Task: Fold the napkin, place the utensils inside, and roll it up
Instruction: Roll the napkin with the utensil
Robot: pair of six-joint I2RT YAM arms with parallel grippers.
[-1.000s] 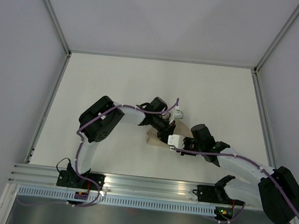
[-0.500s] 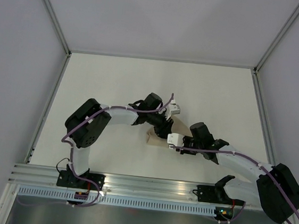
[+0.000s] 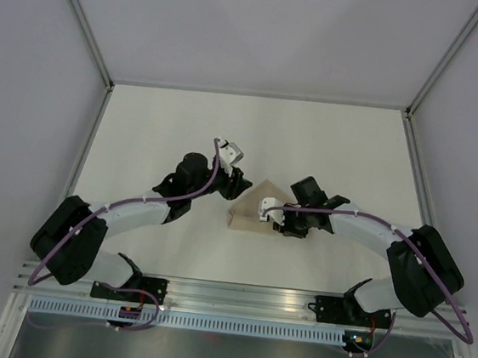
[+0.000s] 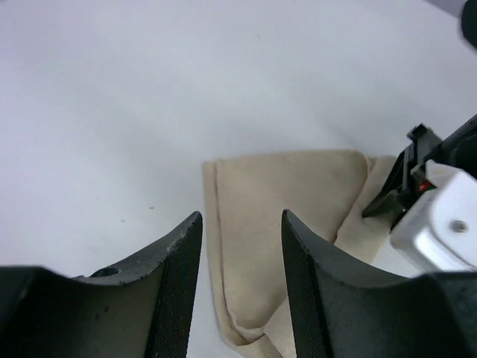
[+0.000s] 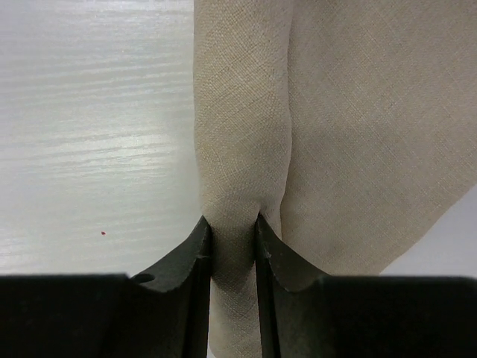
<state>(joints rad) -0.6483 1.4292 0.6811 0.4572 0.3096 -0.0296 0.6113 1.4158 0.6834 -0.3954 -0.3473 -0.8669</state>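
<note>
right gripper (image 5: 232, 224) is pinched narrow on a thick fold of the napkin (image 5: 350, 112), the cloth bunched between its fingers (image 5: 182, 261) and spreading out ahead of them and to their right; to roll well, i judge it should hold this bite firm, stay low to the table (image 3: 185, 122) and turn the fold over evenly rather than tug it sideways. left gripper (image 4: 241, 220) hangs with jaws parted and empty, the napkin's folded end just ahead of and below its tips, where it could press down as an anchor. both arms reach forward and bend inward, the right wrist pitched down at the cloth between them, the left nearly level; no utensils show, perhaps hidden in the fold.
</note>
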